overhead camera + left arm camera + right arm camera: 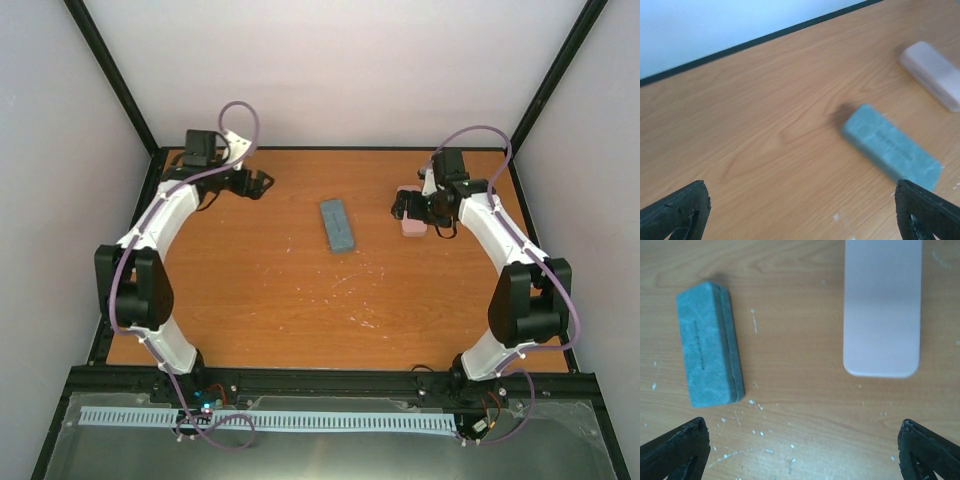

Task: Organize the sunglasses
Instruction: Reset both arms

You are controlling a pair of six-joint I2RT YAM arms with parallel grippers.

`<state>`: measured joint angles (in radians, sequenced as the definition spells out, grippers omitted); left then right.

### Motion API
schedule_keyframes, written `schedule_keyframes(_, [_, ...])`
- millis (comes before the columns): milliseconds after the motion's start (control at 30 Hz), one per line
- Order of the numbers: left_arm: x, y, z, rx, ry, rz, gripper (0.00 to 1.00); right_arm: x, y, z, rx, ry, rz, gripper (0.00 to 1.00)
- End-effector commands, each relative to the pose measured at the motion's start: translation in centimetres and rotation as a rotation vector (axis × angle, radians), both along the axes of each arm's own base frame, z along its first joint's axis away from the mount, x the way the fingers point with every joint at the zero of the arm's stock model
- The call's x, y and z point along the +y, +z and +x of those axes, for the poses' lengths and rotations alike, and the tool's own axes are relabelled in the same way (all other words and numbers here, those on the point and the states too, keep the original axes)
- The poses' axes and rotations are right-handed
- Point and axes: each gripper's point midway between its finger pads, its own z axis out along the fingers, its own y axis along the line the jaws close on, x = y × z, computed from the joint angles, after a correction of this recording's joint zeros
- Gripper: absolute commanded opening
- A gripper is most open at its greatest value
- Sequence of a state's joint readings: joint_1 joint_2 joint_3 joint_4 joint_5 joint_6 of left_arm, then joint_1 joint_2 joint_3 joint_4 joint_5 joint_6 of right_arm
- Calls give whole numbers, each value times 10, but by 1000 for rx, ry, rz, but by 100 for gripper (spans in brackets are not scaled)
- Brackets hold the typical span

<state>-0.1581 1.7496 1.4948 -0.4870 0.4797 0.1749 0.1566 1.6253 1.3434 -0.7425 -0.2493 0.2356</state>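
So, no sunglasses show anywhere in these views, neither the black pair nor the red one. All that sits on the table is two closed cases: the blue-grey case near the middle and the pink case off to its right, near each other but not touching. My guess is each pair is already tucked inside a case and the job is basically finished, or very close. With both lids shut I can't actually confirm that, so take it as a hunch. If anything's left, it's maybe lining the cases up neatly, since the blue-grey one lies a bit crooked compared to the pink one. The left gripper is spread wide with nothing in it, over by the far left corner and well apart from both cases; from its own camera the blue-grey case lies ahead and off to one side. The right gripper is spread wide and empty too, hovering just short of the pink case, with both cases lying ahead of its fingertips and neither one between them or touching them.
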Motion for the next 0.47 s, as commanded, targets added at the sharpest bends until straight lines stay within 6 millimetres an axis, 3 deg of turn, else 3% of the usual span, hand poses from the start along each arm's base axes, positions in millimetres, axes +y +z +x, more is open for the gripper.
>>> schedule_keyframes(0, [54, -50, -32, 158, 105, 104, 99, -11, -10, -16, 69, -61, -19, 100])
schedule_keyframes(200, [84, -55, -44, 165, 130, 144, 99, -13, -7, -8, 61, -135, 12, 100])
schedule_keyframes(433, [81, -54, -46, 175, 108, 121, 99, -19, -1, -2, 25, -201, 11, 100])
